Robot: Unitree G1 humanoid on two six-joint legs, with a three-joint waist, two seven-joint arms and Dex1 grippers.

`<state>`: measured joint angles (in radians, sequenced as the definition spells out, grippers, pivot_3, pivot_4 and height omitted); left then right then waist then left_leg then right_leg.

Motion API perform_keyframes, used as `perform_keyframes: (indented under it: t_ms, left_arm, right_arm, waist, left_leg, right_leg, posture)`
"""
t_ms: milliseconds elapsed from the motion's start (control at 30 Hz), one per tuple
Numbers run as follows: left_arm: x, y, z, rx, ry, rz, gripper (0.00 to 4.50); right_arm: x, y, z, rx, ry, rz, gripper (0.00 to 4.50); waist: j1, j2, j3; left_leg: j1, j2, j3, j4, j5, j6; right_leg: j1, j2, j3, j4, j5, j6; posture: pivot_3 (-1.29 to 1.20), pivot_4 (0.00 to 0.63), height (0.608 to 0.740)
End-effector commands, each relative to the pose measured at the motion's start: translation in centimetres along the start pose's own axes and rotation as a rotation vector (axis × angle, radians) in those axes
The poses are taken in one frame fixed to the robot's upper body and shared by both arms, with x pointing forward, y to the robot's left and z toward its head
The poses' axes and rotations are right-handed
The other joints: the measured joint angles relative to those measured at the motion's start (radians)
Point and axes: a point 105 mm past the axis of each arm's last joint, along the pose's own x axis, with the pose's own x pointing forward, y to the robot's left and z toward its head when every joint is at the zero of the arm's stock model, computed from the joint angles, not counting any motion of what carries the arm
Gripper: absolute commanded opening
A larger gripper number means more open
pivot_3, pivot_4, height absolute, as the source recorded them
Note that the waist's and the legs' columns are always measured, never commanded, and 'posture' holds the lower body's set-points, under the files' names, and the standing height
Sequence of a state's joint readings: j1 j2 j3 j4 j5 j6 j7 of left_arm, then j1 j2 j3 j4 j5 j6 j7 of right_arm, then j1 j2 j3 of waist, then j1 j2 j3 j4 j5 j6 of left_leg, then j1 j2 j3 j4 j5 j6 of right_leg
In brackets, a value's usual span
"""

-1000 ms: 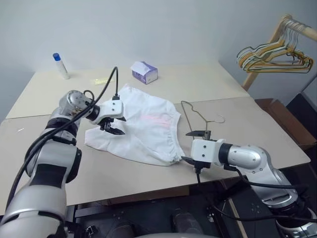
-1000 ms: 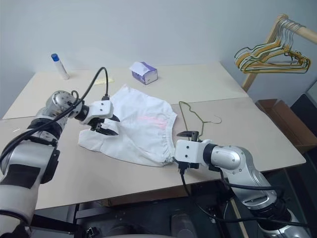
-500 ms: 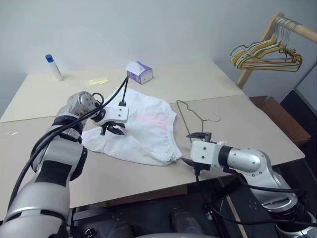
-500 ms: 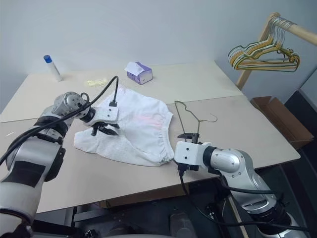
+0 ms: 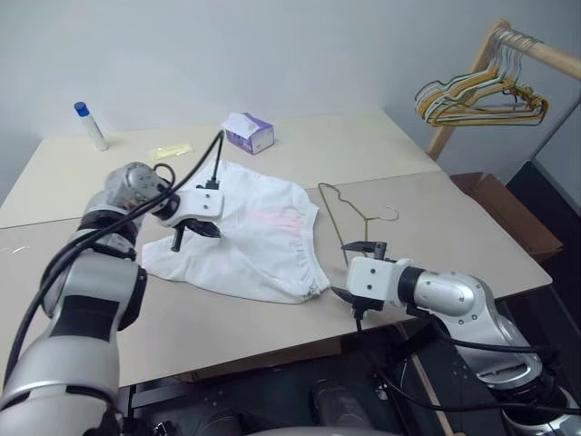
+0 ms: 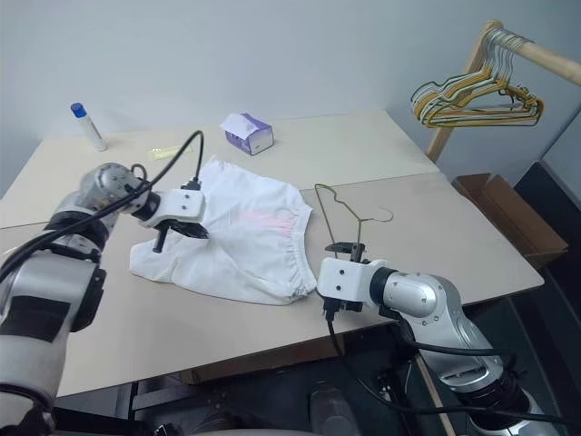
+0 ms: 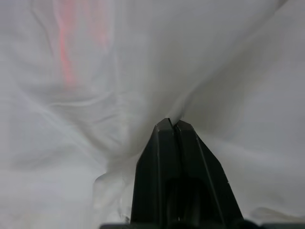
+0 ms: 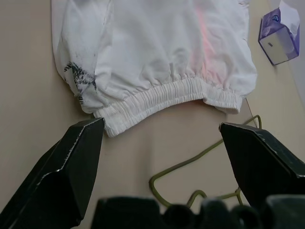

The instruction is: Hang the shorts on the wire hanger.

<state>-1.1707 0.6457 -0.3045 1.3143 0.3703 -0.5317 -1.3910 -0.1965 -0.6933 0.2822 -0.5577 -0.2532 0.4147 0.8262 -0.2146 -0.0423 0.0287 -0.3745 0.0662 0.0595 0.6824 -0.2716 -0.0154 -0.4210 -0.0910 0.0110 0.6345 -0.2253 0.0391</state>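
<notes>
The white shorts [image 5: 259,241] lie flat in the middle of the table, with a faint pink print and the elastic waistband [image 8: 167,95] toward my right arm. My left gripper [image 5: 201,231] rests on the shorts' left part and is shut, pinching a fold of the white cloth [image 7: 170,125]. The thin olive wire hanger [image 5: 349,218] lies on the table just right of the waistband, hook [image 5: 390,215] pointing right. My right gripper [image 5: 354,270] hovers open near the table's front edge, close to the hanger's near end [image 8: 190,162], holding nothing.
A purple-white tissue box [image 5: 249,133], a blue-capped white bottle [image 5: 90,124] and a small yellow item [image 5: 172,151] sit at the table's back. A wooden rack with a bunch of hangers [image 5: 477,95] stands at right, with a cardboard box [image 5: 497,207] below it.
My left gripper went from open over the shorts to shut on a fold of cloth and stayed nearly in place. The view has shifted. The right arm stayed still.
</notes>
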Motion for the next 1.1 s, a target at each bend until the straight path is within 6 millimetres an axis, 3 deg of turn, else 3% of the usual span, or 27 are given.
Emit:
perform_keyframes:
  t_ms: [33,133,333,533,700,867,1100]
  left_arm:
    - [-2.6,-0.5,-0.5,0.047,-0.045,0.017,0.02]
    - [-4.3,-2.1,-2.0,0.051,-0.043,0.013,0.02]
    - [-6.1,-6.0,-3.4,0.028,-0.039,-0.008,0.02]
    - [-6.3,-11.3,-1.1,-0.051,-0.093,-0.059,0.02]
    - [-5.9,-15.0,0.0,-0.144,-0.038,-0.078,0.02]
    - [-5.5,-16.6,0.7,-0.238,-0.027,-0.046,0.02]
    - [-4.4,-18.1,-0.5,-0.262,0.034,-0.068,0.02]
  right_arm:
    - [-0.2,-1.0,0.9,-0.032,-0.025,-0.046,4.5]
    - [0.1,-0.9,1.0,-0.038,-0.033,-0.037,4.5]
    - [0.4,-1.1,1.3,-0.052,-0.049,-0.027,4.5]
    - [0.5,-1.1,1.2,-0.059,-0.052,-0.019,4.5]
    - [0.5,-1.0,1.2,-0.061,-0.055,-0.012,4.5]
    - [0.6,-1.0,1.0,-0.069,-0.05,-0.009,4.5]
    - [0.8,-0.9,1.0,-0.073,-0.05,-0.007,4.5]
  waist:
    - [0.0,0.0,0.0]
    - [-0.003,0.0,0.0]
    - [0.009,0.0,0.0]
    - [0.026,0.0,0.0]
    - [0.051,0.0,0.0]
    - [0.08,0.001,0.0]
    - [0.102,0.001,0.001]
  left_leg:
    - [0.0,0.0,0.0,0.0,0.0,0.0]
    - [0.001,0.001,0.001,0.0,0.0,0.0]
    - [0.001,0.001,0.001,0.0,0.0,0.0]
    - [0.002,0.001,0.001,0.0,0.0,0.0]
    - [0.003,0.001,0.002,-0.001,0.0,0.0]
    - [0.005,0.001,0.002,-0.001,0.0,0.0]
    - [0.006,0.001,0.002,-0.002,0.0,0.0]
  right_leg:
    - [0.0,0.0,0.0,0.0,0.0,0.0]
    - [0.0,0.0,0.001,0.001,0.0,0.0]
    - [-0.001,-0.001,0.001,0.004,-0.001,0.001]
    - [-0.001,-0.001,0.002,0.006,-0.001,0.001]
    - [-0.001,-0.001,0.002,0.007,-0.002,0.0]
    - [-0.001,0.0,0.002,0.007,-0.003,-0.001]
    - [-0.001,0.0,0.001,0.007,-0.004,-0.004]
  posture:
    - [-0.19,0.0,0.74]
    - [-0.17,0.0,0.74]
    - [-0.14,0.0,0.74]
    - [-0.11,0.0,0.74]
    - [-0.1,0.0,0.74]
    - [-0.09,0.0,0.74]
    - [-0.08,0.0,0.74]
